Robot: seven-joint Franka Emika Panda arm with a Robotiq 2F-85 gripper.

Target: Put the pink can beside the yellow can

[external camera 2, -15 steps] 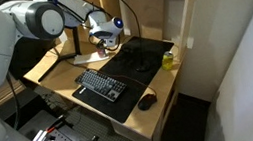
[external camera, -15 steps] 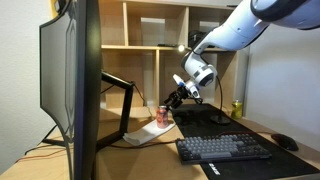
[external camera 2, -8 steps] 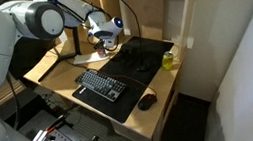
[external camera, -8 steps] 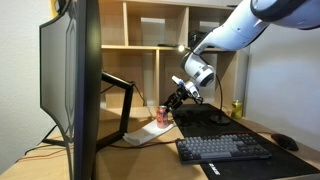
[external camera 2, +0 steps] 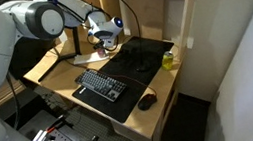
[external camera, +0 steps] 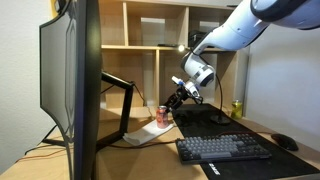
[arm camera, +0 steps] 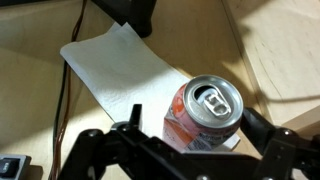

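The pink can [arm camera: 205, 115] stands upright on the corner of a white paper sheet [arm camera: 118, 62], its silvery top facing the wrist view. My gripper [arm camera: 197, 128] is open and low over the can, with one finger [arm camera: 133, 128] on each side. The right finger is close to the can and the left one stands apart from it. In an exterior view the can [external camera: 162, 115] shows just below the gripper [external camera: 172, 102]. The yellow can [external camera: 237, 108] stands at the far side of the desk, also seen in an exterior view [external camera 2: 169, 60], well away from the gripper [external camera 2: 106, 45].
A large monitor [external camera: 70, 85] fills the left foreground, its dark stand [arm camera: 130, 12] just behind the paper. A keyboard [external camera: 222, 148] lies on a dark mat, with a mouse [external camera: 286, 142] beside it. Wooden shelves [external camera: 150, 30] rise behind the desk.
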